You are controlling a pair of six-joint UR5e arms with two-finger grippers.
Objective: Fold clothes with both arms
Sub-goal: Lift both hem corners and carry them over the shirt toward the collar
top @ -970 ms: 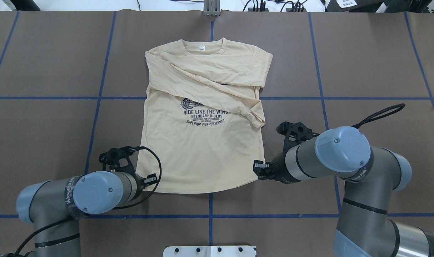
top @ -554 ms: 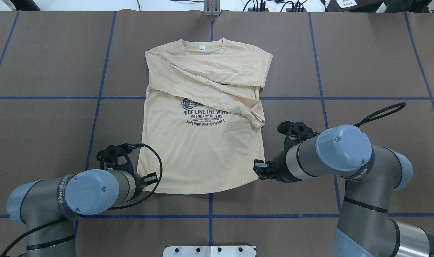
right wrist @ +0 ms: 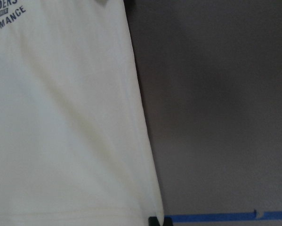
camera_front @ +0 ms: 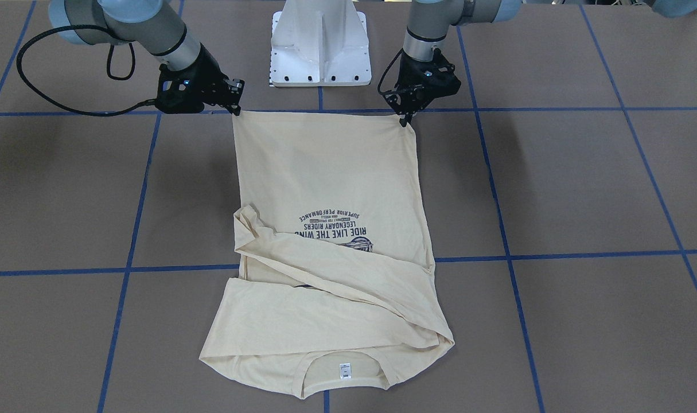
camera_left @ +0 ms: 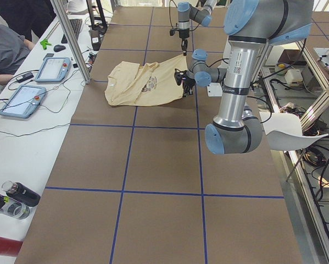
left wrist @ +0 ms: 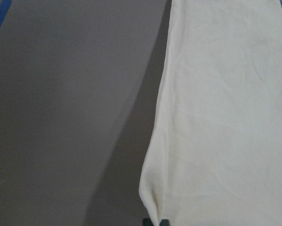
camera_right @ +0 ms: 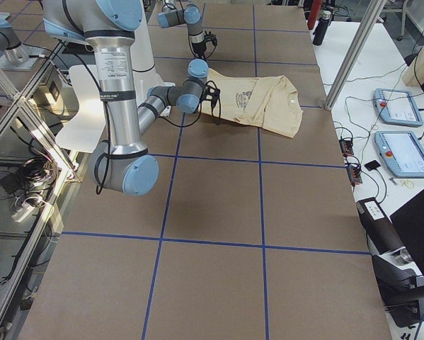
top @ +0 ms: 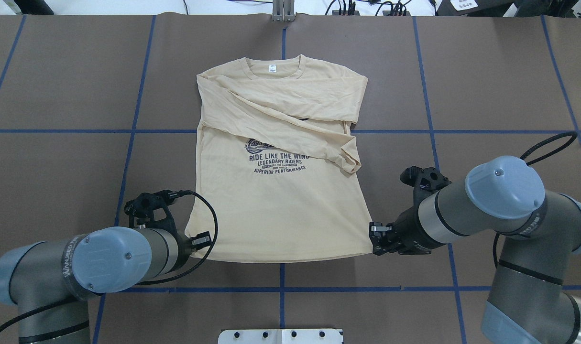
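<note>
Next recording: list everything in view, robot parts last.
shirt: one, cream-yellow with navy print, mid-table, sleeves folded across chest
table: one, brown with blue grid lines, under the shirt
base: one, white, between the arms
tablets: two, blue-grey, on the side desk
bottles: two, dark and clear, same desk
person: one, grey top, seated there
left arm: one, grey, blue caps, beside the hem
right arm: one, same colours, opposite side
left gripper: one, black, shut on a hem corner
right gripper: one, black, shut on the other corner

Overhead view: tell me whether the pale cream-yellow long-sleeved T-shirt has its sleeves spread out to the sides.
No, both sleeves of the pale cream-yellow T-shirt lie folded across its chest, partly over the navy print.
</note>
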